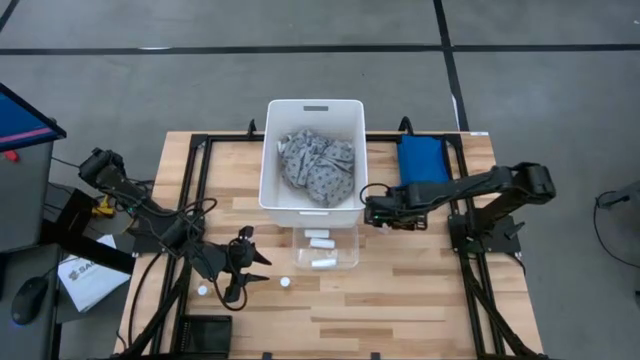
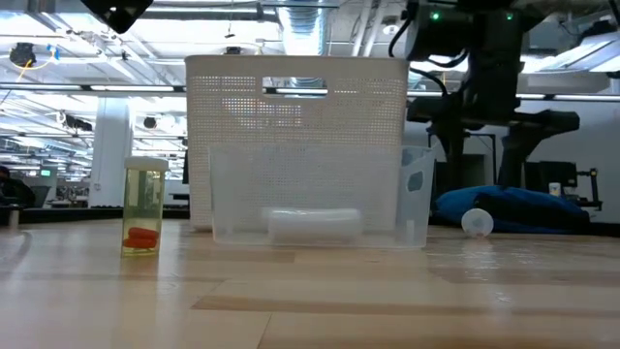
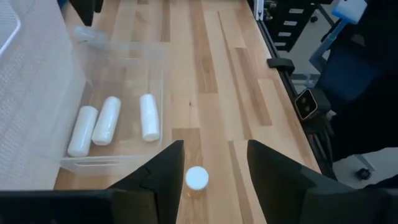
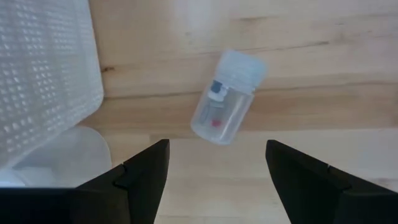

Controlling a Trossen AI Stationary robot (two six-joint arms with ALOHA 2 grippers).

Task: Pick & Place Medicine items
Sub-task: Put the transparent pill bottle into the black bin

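Observation:
A clear open tub stands in front of the white bin and holds three short white cylinders. A small white-capped bottle stands upright on the table just ahead of my left gripper, which is open and empty; the bottle also shows in the high view. Another small white-capped bottle stands left of that arm. My right gripper hangs open above a clear bottle that lies on its side beside the bin's right wall, also in the low view.
The white bin holds a grey patterned cloth. A blue padded pouch lies at the far right, behind my right arm. Black frame rails run along both sides of the table. Bare wood lies in front of the tub.

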